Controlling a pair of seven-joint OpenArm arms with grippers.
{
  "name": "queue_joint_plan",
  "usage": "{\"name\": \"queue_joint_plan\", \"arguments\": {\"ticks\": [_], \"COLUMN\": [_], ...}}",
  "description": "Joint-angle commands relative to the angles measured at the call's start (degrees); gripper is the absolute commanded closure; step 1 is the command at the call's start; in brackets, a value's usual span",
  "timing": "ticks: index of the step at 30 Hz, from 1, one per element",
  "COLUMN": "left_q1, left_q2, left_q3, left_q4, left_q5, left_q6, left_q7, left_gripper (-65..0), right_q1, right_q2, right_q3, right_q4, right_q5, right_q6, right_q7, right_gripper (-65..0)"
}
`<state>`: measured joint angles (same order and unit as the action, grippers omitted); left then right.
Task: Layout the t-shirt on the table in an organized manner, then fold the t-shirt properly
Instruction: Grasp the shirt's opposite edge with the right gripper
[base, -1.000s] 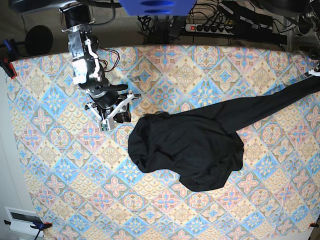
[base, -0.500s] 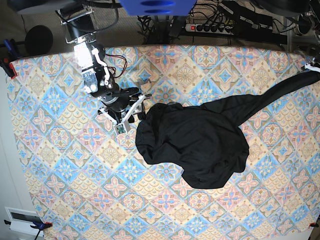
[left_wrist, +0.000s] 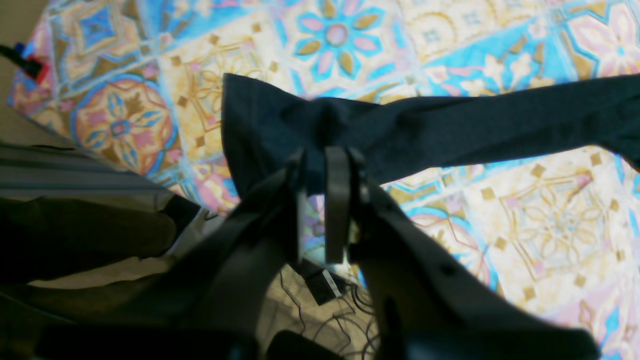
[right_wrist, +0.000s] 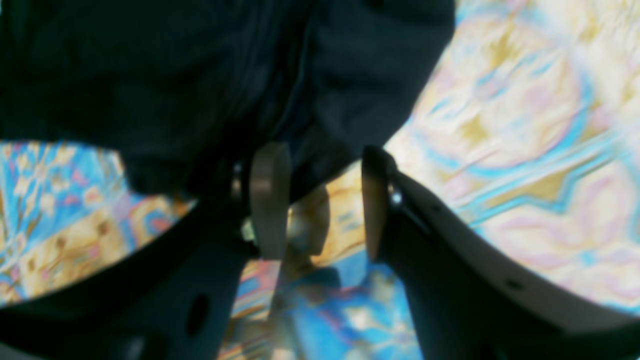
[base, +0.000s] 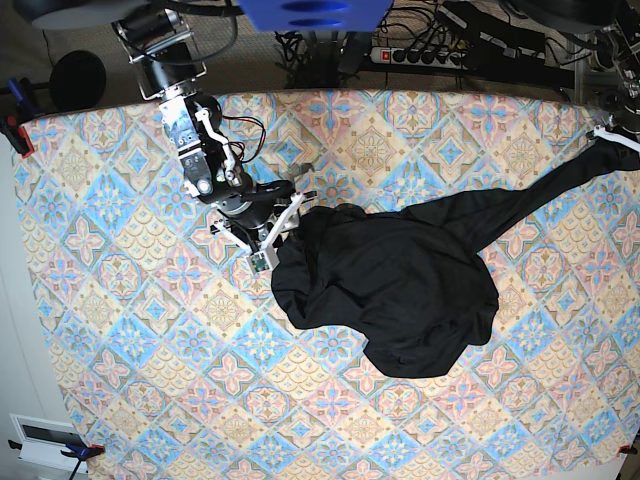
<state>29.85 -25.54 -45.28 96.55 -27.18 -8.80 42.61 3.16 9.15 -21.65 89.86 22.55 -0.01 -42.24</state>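
Observation:
The black t-shirt (base: 400, 290) lies bunched in the middle of the table (base: 150, 350), with one long strip stretched to the far right corner. There my left gripper (base: 612, 135) holds the strip's end. In the left wrist view its jaws (left_wrist: 317, 160) stand only a narrow gap apart, with the t-shirt (left_wrist: 450, 125) pinched at the tips above the table (left_wrist: 550, 225). My right gripper (base: 278, 232) is at the bunch's left edge. It is open (right_wrist: 322, 155), and the t-shirt's (right_wrist: 150, 75) hem sits at its fingertips (right_wrist: 270, 165) over the table (right_wrist: 525, 150).
A power strip (base: 420, 55) and cables lie beyond the far edge. Red clamps (base: 12, 130) (left_wrist: 32, 67) grip the table cover's corners. A white box (base: 40, 435) sits off the near left corner. The table edge and floor cables (left_wrist: 320, 300) show under the left gripper.
My right arm has moved right and down to the t-shirt's left edge, with its jaws opening wider. The bunch has shifted right. The left jaws have parted slightly.

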Motion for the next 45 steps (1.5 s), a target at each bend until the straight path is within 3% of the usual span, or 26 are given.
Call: {"name": "queue_joint_plan", "arguments": {"ticks": [1, 6, 15, 35, 37, 42, 45], "left_q1": [0.3, 0.2, 0.2, -1.1, -1.8, -2.2, -3.1], "left_q2": [-0.1, 0.4, 0.4, 1.0, 1.8, 1.9, 2.0], "left_q3": [-0.2, 0.0, 0.0, 1.9, 1.9, 1.9, 2.0], "left_q4": [0.9, 0.9, 0.9, 0.9, 0.8, 0.8, 0.8], "left_q5": [0.0, 0.0, 0.0, 0.0, 0.4, 0.1, 0.1], "left_q6": [0.0, 0.0, 0.0, 0.0, 0.0, 0.0, 0.0], "left_q7": [-0.7, -0.7, -0.7, -0.7, -0.7, -0.7, -0.7], "left_gripper": [-7.2, -7.2, -7.1, -6.9, -6.9, -6.9, -6.9], "right_q1": [1.3, 1.3, 5.4, 5.9, 5.9, 5.4, 5.3], "right_q2": [-0.4, -2.4, -2.8, -5.2, -5.2, -5.1, -4.8], "right_q3": [0.1, -1.0, -1.1, -3.7, -3.6, -3.1, 0.1], "right_q4": [0.8, -0.2, -2.7, -8.4, -8.4, -7.5, -3.8], "right_q5": [0.4, 0.4, 0.4, 0.3, 0.3, 0.2, 0.2], "right_q6": [0.4, 0.4, 0.4, 0.4, 0.4, 0.4, 0.4], "right_q7": [1.4, 1.4, 1.4, 1.8, 1.8, 1.9, 1.9], "right_gripper": [-23.3, -23.3, -23.3, -22.7, -19.1, 0.0, -0.5]}}
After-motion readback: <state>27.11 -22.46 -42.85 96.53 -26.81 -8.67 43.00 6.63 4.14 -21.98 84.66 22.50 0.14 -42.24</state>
